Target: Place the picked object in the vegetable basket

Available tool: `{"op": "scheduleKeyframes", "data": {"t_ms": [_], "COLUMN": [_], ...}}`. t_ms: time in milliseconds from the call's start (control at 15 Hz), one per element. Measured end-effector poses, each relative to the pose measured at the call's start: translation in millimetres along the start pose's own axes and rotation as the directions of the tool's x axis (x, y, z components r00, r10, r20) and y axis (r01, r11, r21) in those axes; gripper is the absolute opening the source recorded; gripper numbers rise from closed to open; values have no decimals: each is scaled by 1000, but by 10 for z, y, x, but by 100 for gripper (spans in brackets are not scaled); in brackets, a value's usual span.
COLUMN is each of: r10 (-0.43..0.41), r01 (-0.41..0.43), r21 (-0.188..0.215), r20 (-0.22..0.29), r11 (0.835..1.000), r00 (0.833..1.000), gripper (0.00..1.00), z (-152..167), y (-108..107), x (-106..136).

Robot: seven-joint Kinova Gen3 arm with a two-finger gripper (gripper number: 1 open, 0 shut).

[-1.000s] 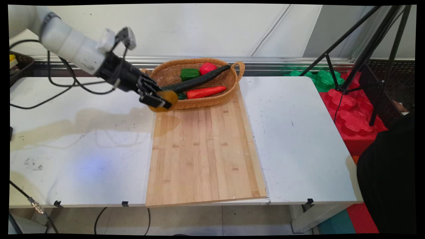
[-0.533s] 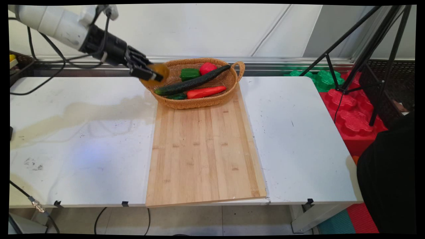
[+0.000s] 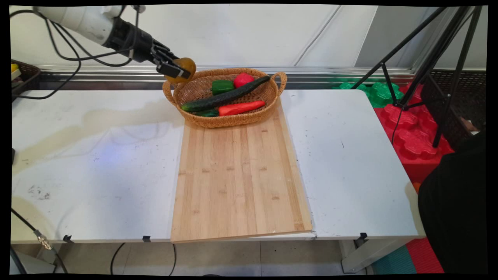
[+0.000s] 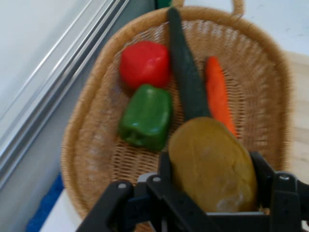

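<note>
One potato we are seeing clamped in the gripper, upper left, over one basket: two peppers, one cucumber, one carrot.

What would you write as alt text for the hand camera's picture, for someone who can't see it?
A black two-finger gripper holds a yellow-brown potato above a woven basket. In the basket lie a red pepper, a green pepper, a long dark cucumber and an orange-red carrot.
</note>
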Motion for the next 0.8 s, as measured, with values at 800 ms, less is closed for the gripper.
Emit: {"op": "scheduleKeyframes", "data": {"t_ms": [800], "r10": [-3], "r01": [-1], "r21": [41], "r20": [102], "r11": [999], "r00": [995], "gripper": [0], "z": [767], "y": [-390], "x": [-22]}}
